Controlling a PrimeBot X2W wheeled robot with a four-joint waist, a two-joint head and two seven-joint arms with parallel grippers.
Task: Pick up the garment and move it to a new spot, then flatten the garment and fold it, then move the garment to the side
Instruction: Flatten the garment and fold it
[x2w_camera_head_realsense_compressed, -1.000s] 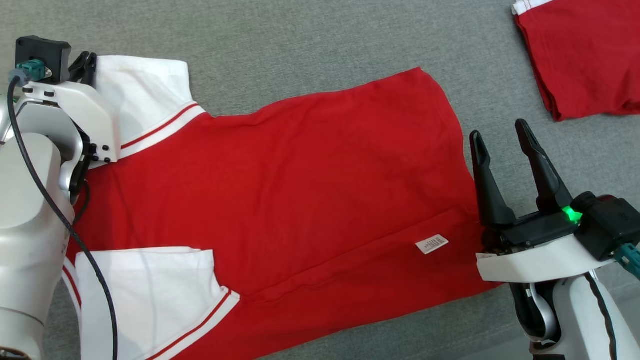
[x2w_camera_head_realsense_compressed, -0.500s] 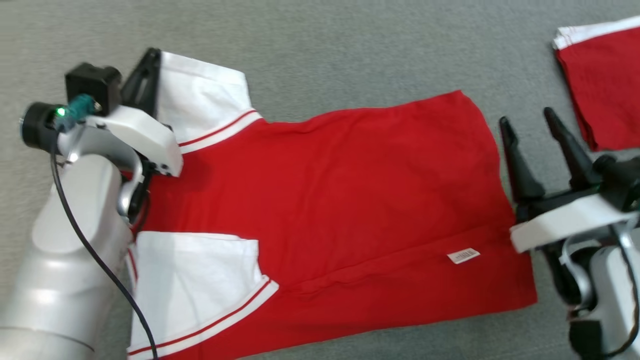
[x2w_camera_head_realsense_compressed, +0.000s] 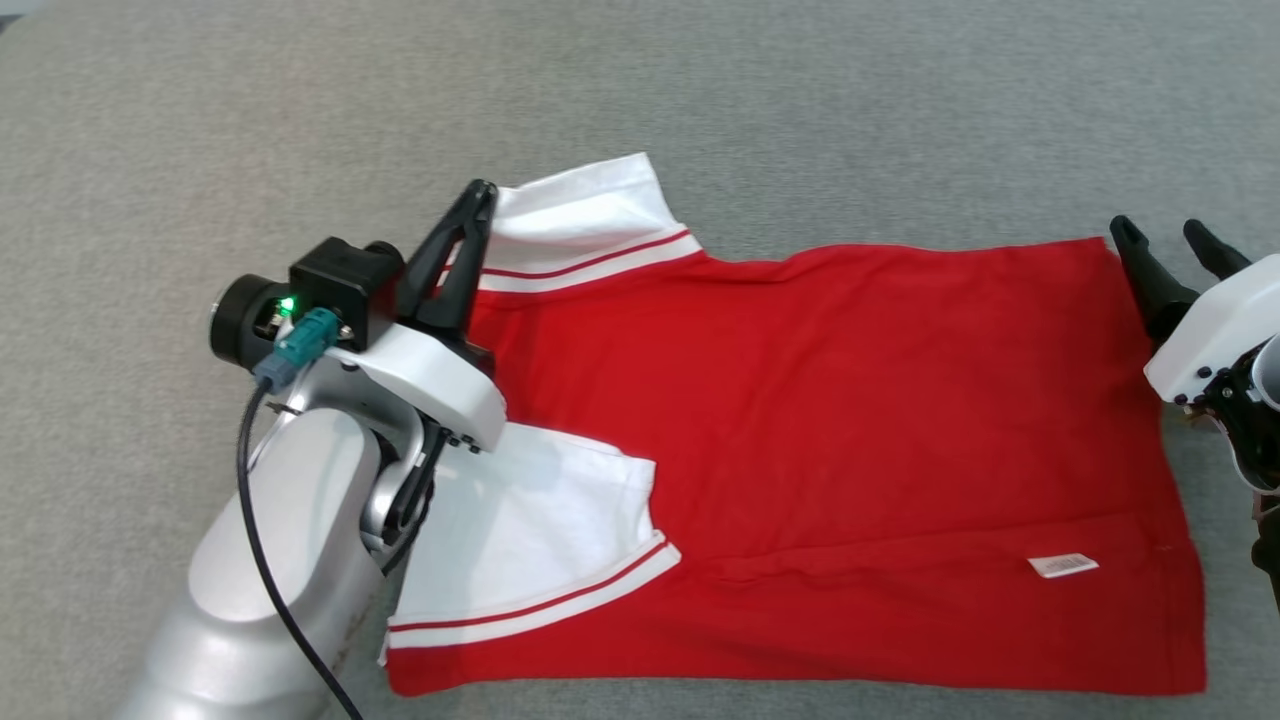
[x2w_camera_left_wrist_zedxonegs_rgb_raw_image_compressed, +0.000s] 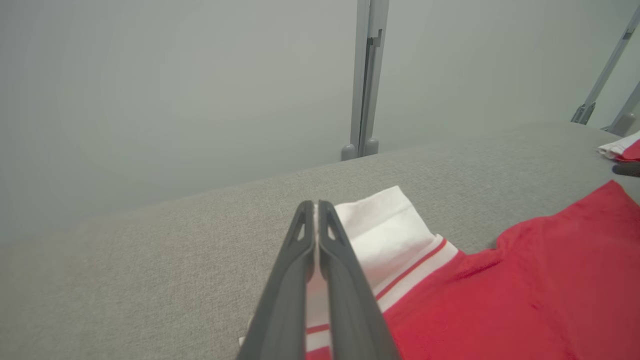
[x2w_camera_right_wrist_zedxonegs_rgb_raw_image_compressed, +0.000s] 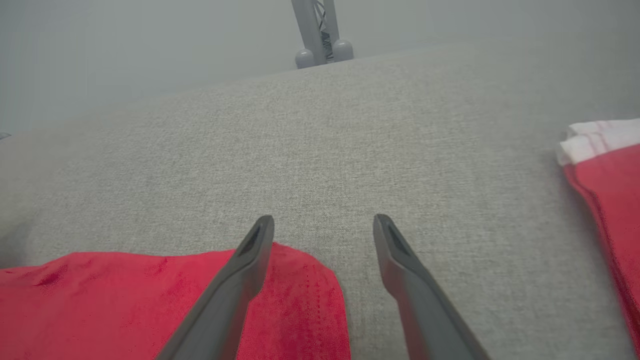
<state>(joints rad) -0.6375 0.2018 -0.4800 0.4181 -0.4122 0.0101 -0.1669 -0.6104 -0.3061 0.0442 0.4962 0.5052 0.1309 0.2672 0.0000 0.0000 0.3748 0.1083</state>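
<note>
- The garment (x2w_camera_head_realsense_compressed: 850, 400) is a red short-sleeved top lying spread on the grey cloth surface (x2w_camera_head_realsense_compressed: 700, 100). In the head view it fills the middle and lower part, running from 9 o'clock to 3 o'clock.
- Its body is plain red and mostly smooth, with one long crease low down, parallel to the near edge.
- Both sleeves are white, each with a thin red stripe near the seam. The far sleeve (x2w_camera_head_realsense_compressed: 580, 215) points toward 11 o'clock and the near sleeve (x2w_camera_head_realsense_compressed: 520, 540) lies at 7 o'clock.
- A small white label (x2w_camera_head_realsense_compressed: 1063, 566) sits on the red cloth at 4 o'clock, near the hem.
- The left gripper (x2w_camera_head_realsense_compressed: 482, 190) has its fingers pressed together on the outer edge of the far sleeve.
- The right gripper (x2w_camera_head_realsense_compressed: 1160, 228) is at 3 o'clock by the far hem corner, its fingers spread wide with nothing between them.
- In the right wrist view another folded red-and-white garment (x2w_camera_right_wrist_zedxonegs_rgb_raw_image_compressed: 610, 185) lies at 3 o'clock, apart from the first.
</note>
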